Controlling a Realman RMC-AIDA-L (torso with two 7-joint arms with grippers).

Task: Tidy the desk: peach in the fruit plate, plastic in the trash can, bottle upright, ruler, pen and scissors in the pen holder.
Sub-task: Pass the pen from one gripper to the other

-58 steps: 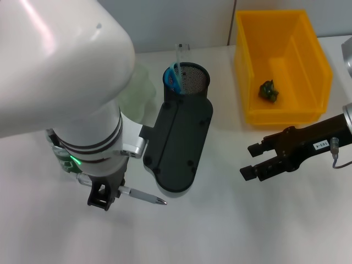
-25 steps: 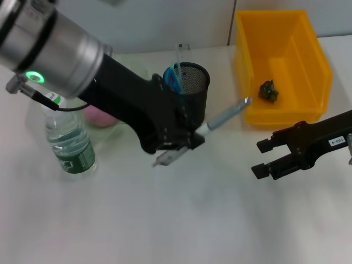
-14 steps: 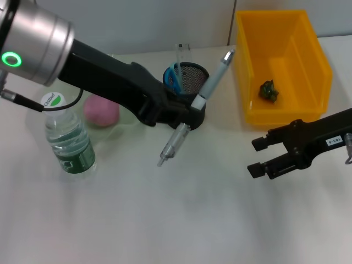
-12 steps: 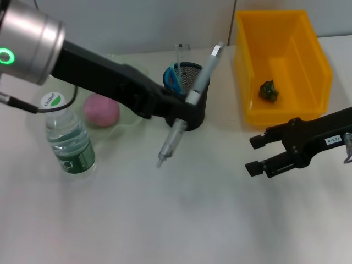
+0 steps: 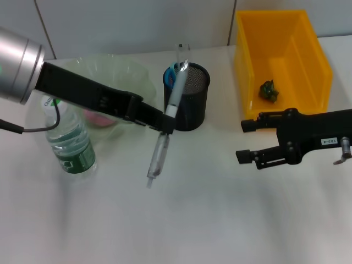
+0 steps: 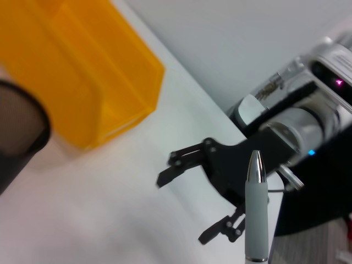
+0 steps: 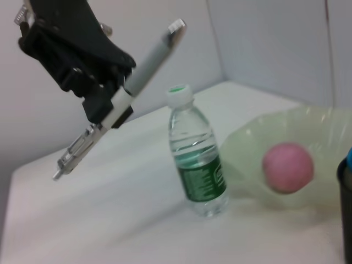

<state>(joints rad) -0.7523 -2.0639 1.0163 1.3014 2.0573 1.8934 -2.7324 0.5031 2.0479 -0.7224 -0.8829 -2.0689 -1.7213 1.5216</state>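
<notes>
On the robot's left side of the white desk [image 5: 181,220], a clear water bottle [image 5: 67,144] with a green label stands upright. Just behind and beside it sits the translucent green fruit plate [image 5: 118,74], and the pink peach [image 7: 287,168] lies inside it, as the right wrist view shows plainly.

The left gripper [image 5: 165,125] reaches in from the left, raised off the desk just in front of the pen holder. Its fingers are clamped on a grey pen [image 5: 175,93], which is tilted with its upper end leaning over the rim of the black mesh pen holder [image 5: 190,99]. A clear slender part of the pen hangs below the grip, pointing down toward the desk without touching it. In the left wrist view the pen's silver tip [image 6: 256,166] stands out against the far arm.

Inside the pen holder stand blue-handled scissors [image 5: 171,76] and a clear ruler [image 5: 180,55], both rising above the rim.

To the right of the holder, at the back of the desk, sits the yellow trash can [image 5: 283,69], with a small crumpled green piece of plastic [image 5: 268,90] on its floor.

The right gripper [image 5: 246,141] hovers above the desk just in front of the bin, its two fingers spread apart and holding nothing.
</notes>
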